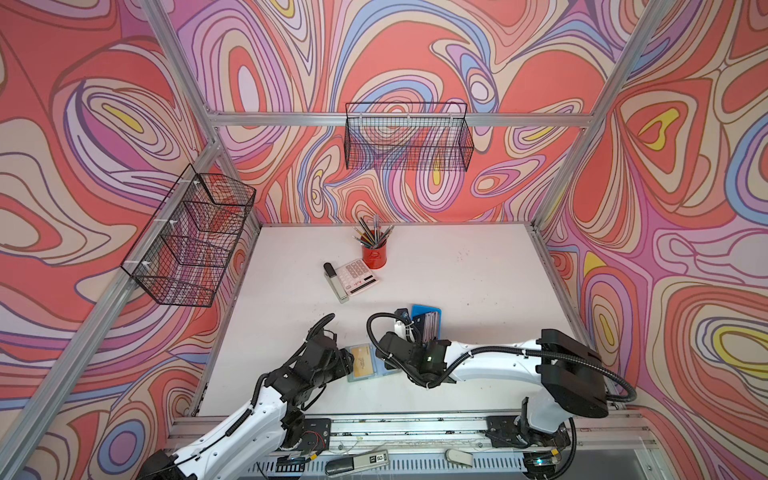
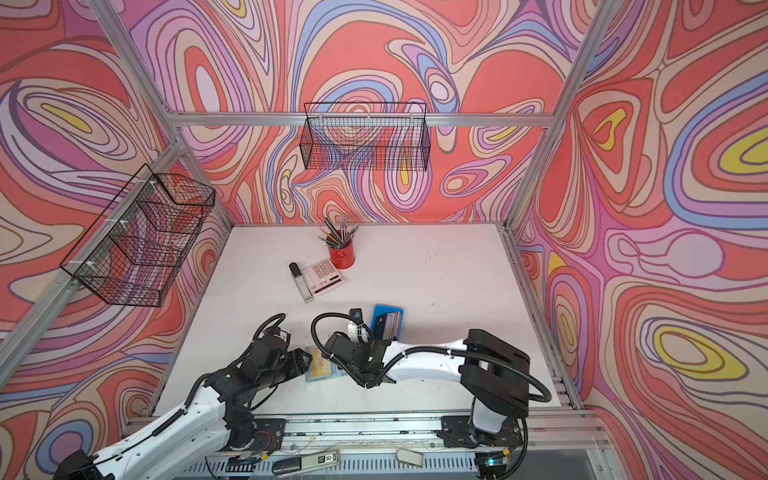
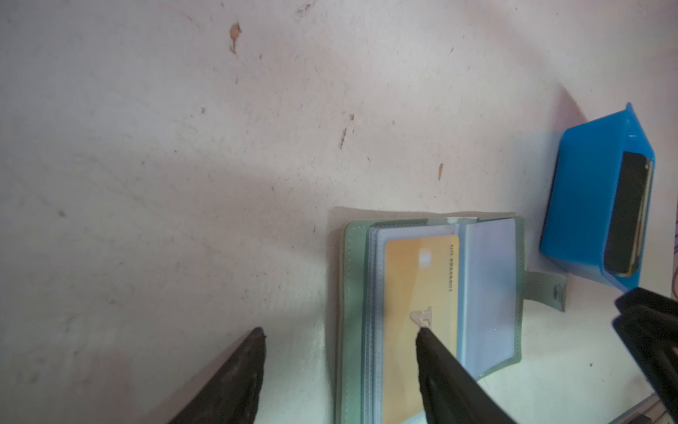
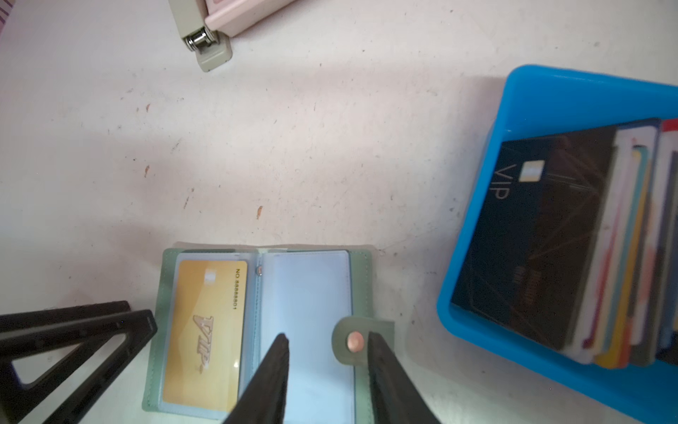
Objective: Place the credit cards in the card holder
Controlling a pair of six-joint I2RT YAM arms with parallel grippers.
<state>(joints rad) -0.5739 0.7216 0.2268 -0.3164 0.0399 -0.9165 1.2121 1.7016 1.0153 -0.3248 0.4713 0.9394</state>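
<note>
Walls (image 1: 415,50) printed with swirling coral, lilac, blue and yellow bands enclose a scuffed white desk (image 1: 457,270), framed by silver aluminium rails (image 1: 291,119). A long black wire basket (image 1: 409,137) hangs on the far wall, a tiered black wire basket (image 1: 187,237) on the left.

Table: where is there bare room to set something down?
Bare: far right of the table, between pencil cup and right wall; the left side, between stapler and left wall. Crowded: card holder, with left gripper, right gripper and blue tray close by.

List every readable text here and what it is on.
"VIP": gold card in the card holder.
"NO 88888801": same gold card, digits slightly blurred.
"VIP": black card in the blue tray.
"50": label on the dark tool by the front rail.
Calculator keys, red cup label: too small.
</note>
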